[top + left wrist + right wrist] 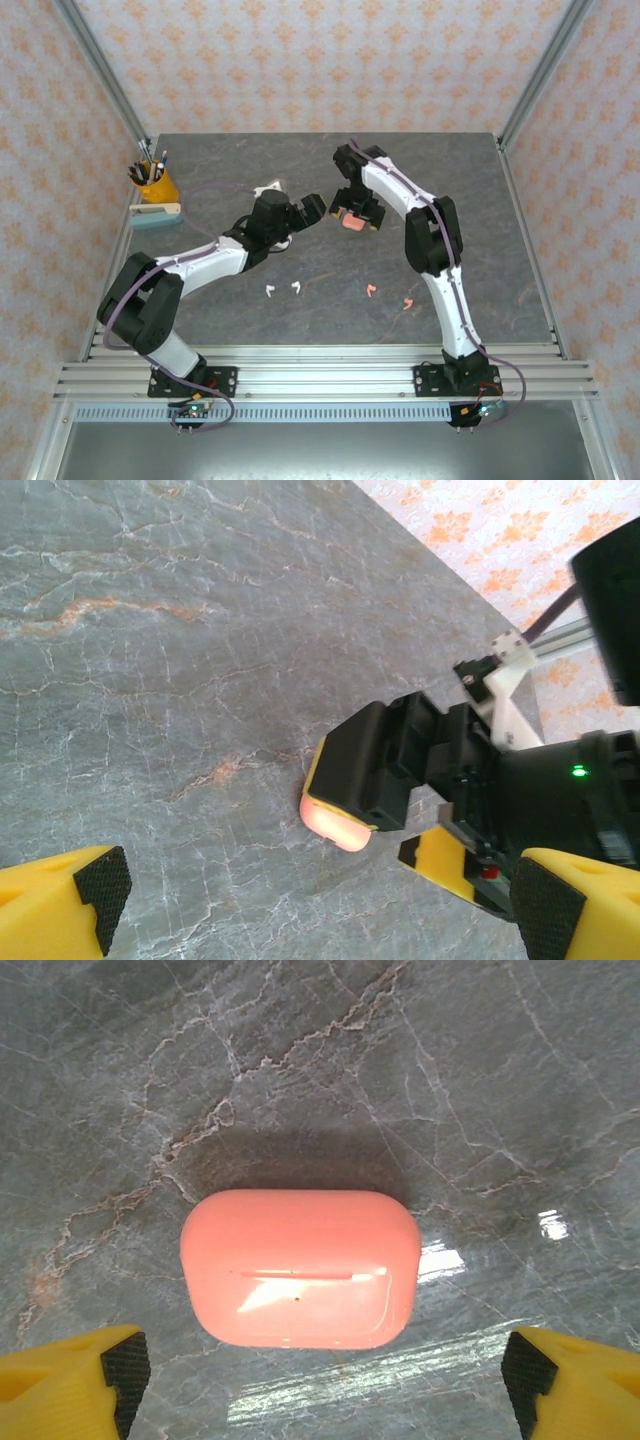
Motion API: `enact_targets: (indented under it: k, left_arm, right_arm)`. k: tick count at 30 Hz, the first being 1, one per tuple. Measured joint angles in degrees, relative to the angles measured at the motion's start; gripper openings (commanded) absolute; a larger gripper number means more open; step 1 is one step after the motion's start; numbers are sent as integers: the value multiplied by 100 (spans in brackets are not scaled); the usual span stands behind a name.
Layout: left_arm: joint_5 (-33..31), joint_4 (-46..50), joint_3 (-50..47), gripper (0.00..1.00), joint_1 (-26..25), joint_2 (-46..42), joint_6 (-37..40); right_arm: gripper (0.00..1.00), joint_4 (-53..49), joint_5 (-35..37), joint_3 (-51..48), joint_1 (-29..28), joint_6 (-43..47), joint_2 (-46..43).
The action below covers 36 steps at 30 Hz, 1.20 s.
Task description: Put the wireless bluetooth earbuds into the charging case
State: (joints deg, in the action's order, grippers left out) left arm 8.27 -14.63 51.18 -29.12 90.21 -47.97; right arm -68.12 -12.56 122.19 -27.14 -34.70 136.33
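Yellow fingers (60, 1385) tipped with black pads frame the lower corners of the right wrist view. The right end effector (322, 1390) hangs spread over a salmon-pink charging case (300, 1270). The case lies flat on the grey marble counter (480, 1080) between the pads, touching neither, and its lid looks shut. The left end effector (322, 895), also spread and holding nothing, faces the same case from the opposite side, close to its partner.

None of the earbuds is in a case yet. Two pink earbuds (371, 290) lie loose on the counter well behind the right end effector, toward the arm bases. Two white earbuds (271, 291) lie likewise behind the left one. What looks like a white case (268, 189) sits just beyond the left wrist.

The likely trouble starts with the glossy, rounded shell. A squeeze off its middle could make it slip or spin away across the smooth stone. With the two end effectors this near each other, a careless reach could knock them together. Unless the lid is opened, no earbud can go in. Each earbud is also tiny enough to be flicked aside by a slightly misjudged pinch.
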Motion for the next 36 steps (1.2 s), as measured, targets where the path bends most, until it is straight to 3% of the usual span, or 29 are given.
enact_targets:
  k: [13, 36]
  left_arm:
    - [7, 28, -26, 100, 4, -50, -15]
    - [50, 164, -68, 100, 4, -63, -15]
  right_arm:
    - [84, -153, 166, 520, -111, 197, 597]
    - [75, -122, 306, 533, -140, 232, 603]
